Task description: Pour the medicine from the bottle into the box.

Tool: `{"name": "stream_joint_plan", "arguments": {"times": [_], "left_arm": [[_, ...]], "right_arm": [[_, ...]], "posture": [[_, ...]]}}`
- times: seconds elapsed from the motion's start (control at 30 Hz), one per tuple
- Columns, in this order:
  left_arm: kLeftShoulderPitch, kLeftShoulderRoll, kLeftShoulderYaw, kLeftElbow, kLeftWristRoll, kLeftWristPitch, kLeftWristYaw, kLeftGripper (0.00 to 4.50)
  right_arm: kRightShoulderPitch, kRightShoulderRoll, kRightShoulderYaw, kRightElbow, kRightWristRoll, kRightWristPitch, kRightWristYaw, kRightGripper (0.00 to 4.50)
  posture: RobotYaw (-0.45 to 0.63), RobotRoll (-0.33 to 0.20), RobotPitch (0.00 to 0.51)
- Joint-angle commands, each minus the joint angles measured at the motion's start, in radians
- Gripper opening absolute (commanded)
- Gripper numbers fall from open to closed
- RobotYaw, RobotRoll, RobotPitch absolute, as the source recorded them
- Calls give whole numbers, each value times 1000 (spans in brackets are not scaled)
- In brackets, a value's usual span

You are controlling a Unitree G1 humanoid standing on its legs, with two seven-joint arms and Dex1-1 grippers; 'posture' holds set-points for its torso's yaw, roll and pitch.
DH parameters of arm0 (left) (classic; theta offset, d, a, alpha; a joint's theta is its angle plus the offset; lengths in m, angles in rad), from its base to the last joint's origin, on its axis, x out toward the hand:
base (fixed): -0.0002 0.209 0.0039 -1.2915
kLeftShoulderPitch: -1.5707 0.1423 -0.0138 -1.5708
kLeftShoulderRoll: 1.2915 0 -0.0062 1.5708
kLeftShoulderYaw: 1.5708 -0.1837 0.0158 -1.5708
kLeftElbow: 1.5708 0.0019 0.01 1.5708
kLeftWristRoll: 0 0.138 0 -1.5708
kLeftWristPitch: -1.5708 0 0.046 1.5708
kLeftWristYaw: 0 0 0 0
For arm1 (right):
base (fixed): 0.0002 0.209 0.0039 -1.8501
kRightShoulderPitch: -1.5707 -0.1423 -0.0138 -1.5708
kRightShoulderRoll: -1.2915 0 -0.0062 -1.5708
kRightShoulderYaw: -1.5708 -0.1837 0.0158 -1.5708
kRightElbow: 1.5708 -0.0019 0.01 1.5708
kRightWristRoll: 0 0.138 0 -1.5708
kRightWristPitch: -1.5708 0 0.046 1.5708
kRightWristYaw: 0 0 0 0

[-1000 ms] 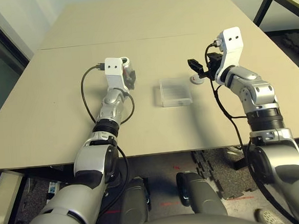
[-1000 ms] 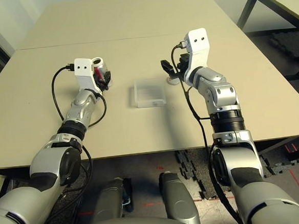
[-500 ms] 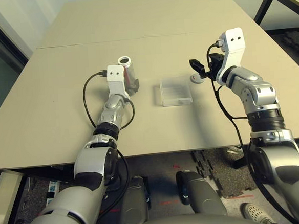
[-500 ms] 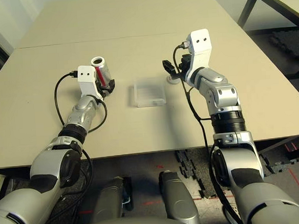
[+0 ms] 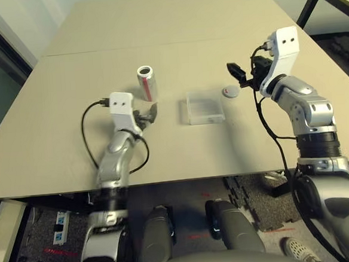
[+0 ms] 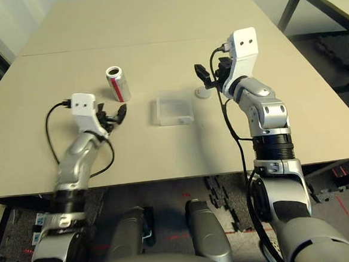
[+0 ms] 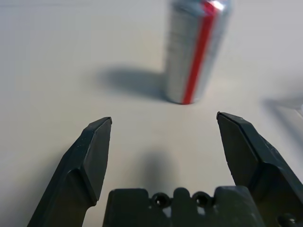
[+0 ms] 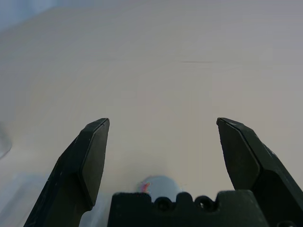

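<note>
Head views: bottle [image 5: 147, 82] stands upright on the table [image 5: 155, 24], mouth open, red stripe down its side, nothing gripping it. Left gripper [image 5: 144, 115] sits near the bottle on the robot's side, apart from it, jaws spread wide and empty. Box [image 5: 204, 107] lies flat on the table to the right of the bottle, between the two arms, well clear of both. Small loose cap [image 5: 230, 91] rests on the table just beside the box's far right corner. Right gripper [image 5: 240, 76] hangs above the table close to the cap, jaws wide open, holding nothing.

Left wrist view: both fingers [image 7: 92, 156] spread wide with bare table between them. Bottle [image 7: 195, 52] stands upright ahead, nearer the line of one finger than the other, not touched; it casts a shadow on the table. A faint edge of the clear box [image 7: 293, 105] shows off to one side.

Right wrist view: fingers [image 8: 87, 163] fully apart, nothing between them but table. The cap [image 8: 158, 183] peeks out just over the gripper body, with a red spot on it.
</note>
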Motion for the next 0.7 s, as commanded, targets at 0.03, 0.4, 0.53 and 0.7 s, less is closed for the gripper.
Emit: {"name": "stream_joint_plan", "arguments": {"times": [0.03, 0.4, 0.53, 0.7], "left_arm": [[-21, 54, 87, 23, -45, -13, -2, 4451], [-347, 326, 199, 838, -16, -501, -141, 4451], [-449, 373, 183, 1099, 5, -640, -185, 4451], [-522, 379, 162, 1274, 24, -723, -183, 4451]], "right_arm": [[29, 2, -74, 67, -13, -60, -98, 4500], [-8, -32, -138, 324, -87, -248, -308, 4500], [0, -29, -147, 384, -90, -316, -342, 4500], [38, -29, -156, 392, -89, -359, -379, 4500]], "posture": [[-11, 0, 162], [-6, 0, 174], [-17, 0, 169], [-43, 0, 159]]}}
